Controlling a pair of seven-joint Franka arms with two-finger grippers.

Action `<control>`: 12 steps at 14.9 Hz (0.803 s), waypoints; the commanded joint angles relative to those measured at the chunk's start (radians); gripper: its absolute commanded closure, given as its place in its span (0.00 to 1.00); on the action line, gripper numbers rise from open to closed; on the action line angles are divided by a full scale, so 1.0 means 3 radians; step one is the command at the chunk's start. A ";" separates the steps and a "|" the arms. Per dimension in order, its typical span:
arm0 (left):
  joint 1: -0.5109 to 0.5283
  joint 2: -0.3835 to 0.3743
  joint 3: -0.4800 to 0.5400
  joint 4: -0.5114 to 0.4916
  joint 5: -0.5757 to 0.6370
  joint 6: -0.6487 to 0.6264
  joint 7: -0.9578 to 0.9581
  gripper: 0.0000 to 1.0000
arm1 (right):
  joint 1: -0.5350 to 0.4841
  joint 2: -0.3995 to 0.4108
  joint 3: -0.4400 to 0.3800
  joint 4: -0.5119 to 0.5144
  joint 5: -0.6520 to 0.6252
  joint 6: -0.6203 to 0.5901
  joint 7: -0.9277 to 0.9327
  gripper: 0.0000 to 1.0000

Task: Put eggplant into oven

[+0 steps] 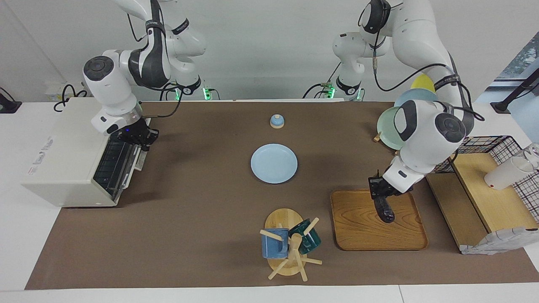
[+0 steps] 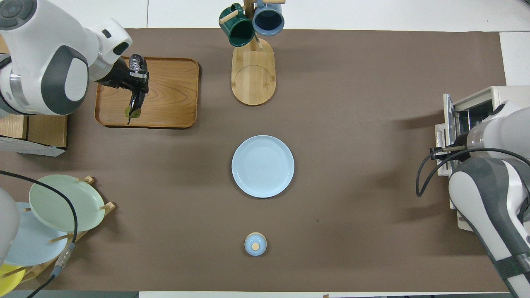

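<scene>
The dark purple eggplant (image 1: 384,209) hangs from my left gripper (image 1: 380,191), which is shut on it over the wooden tray (image 1: 362,229). I cannot tell whether its lower end touches the tray. In the overhead view the eggplant (image 2: 135,100) shows below the left gripper (image 2: 139,79), stem end toward the robots. The off-white oven (image 1: 63,155) stands at the right arm's end of the table with its door open and the wire rack showing. My right gripper (image 1: 142,138) is at the door's upper edge. In the overhead view the oven (image 2: 480,97) is partly hidden under the right arm.
A light blue plate (image 1: 273,163) lies mid-table, with a small blue lidded pot (image 1: 276,121) nearer the robots. A mug tree (image 1: 290,244) with two mugs stands beside the tray. A plate rack (image 1: 391,126) and a wooden shelf with a wire basket (image 1: 488,147) stand at the left arm's end.
</scene>
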 commanded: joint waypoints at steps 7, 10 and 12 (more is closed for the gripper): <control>-0.0915 -0.0707 0.0035 -0.0866 -0.0560 0.0348 -0.0975 1.00 | 0.0076 0.0518 -0.0052 -0.0136 -0.0135 0.0969 0.0170 1.00; -0.1304 -0.0744 0.0045 -0.1327 -0.0566 0.0979 -0.1206 1.00 | 0.0045 0.0671 -0.0052 -0.0141 -0.0135 0.1086 0.0164 1.00; -0.1421 -0.0668 0.0045 -0.1394 -0.0561 0.1113 -0.1267 1.00 | 0.0040 0.0738 -0.0052 -0.0141 -0.0135 0.1132 0.0175 1.00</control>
